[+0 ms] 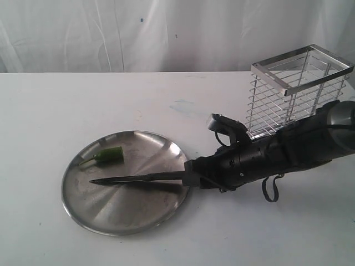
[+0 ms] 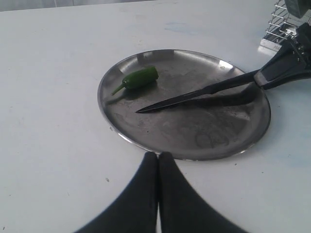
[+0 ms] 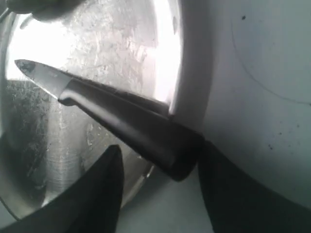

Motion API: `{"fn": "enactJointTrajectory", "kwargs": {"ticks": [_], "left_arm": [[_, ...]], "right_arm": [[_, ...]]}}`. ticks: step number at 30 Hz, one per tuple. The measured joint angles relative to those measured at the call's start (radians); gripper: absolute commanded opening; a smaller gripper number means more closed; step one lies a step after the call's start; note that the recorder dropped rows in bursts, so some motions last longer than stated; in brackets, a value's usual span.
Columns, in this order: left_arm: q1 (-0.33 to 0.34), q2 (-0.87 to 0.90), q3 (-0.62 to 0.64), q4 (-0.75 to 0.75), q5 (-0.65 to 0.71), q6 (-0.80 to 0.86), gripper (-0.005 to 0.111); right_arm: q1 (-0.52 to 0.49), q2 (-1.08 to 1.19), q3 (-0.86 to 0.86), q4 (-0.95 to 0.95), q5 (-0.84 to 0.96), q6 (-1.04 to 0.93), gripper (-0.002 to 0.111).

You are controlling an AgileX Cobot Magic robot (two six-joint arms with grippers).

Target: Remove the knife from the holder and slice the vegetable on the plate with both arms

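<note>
The steel plate (image 1: 122,216) lies left of centre on the white table. A green pepper (image 1: 105,157) rests near its far left rim. The dark knife (image 1: 138,178) lies across the plate, tip on the metal, handle over the right rim. My right gripper (image 1: 191,176) is at the handle end. In the right wrist view its fingers stand apart, open, with the knife (image 3: 121,116) handle between them (image 3: 160,150), close against one finger. My left gripper (image 2: 158,154) is shut and empty, held well above the table, back from the plate (image 2: 194,141) on the near side. The left arm is outside the exterior view.
The chrome wire holder (image 1: 294,88) stands at the back right, behind my right arm (image 1: 288,149), and shows no contents. A white curtain closes off the far side of the table.
</note>
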State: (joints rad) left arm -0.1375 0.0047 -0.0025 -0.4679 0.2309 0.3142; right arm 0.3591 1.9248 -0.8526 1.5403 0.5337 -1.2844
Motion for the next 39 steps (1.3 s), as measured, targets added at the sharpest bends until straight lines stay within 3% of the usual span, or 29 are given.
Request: {"fn": "enactJointTrajectory", "kwargs": {"ticks": [7, 14, 17, 24, 30, 39], "left_arm": [[0.000, 0.000, 0.000, 0.000, 0.000, 0.000, 0.000], [0.000, 0.000, 0.000, 0.000, 0.000, 0.000, 0.000], [0.000, 0.000, 0.000, 0.000, 0.000, 0.000, 0.000], [0.000, 0.000, 0.000, 0.000, 0.000, 0.000, 0.000], [0.000, 0.000, 0.000, 0.000, 0.000, 0.000, 0.000], [0.000, 0.000, 0.000, 0.000, 0.000, 0.000, 0.000]], "right_arm": [[0.000, -0.037, 0.000, -0.087, -0.003, 0.021, 0.047], [0.000, -0.135, 0.000, -0.620, 0.209, 0.441, 0.047], [0.000, -0.181, -0.036, -0.673, 0.345, 0.510, 0.047], [0.000, -0.126, -0.493, -0.833, 0.639, 0.779, 0.051], [0.000, 0.059, -0.751, -0.913, 0.667, 0.776, 0.052], [0.000, 0.211, -0.792, -1.098, 0.680, 0.673, 0.057]]}}
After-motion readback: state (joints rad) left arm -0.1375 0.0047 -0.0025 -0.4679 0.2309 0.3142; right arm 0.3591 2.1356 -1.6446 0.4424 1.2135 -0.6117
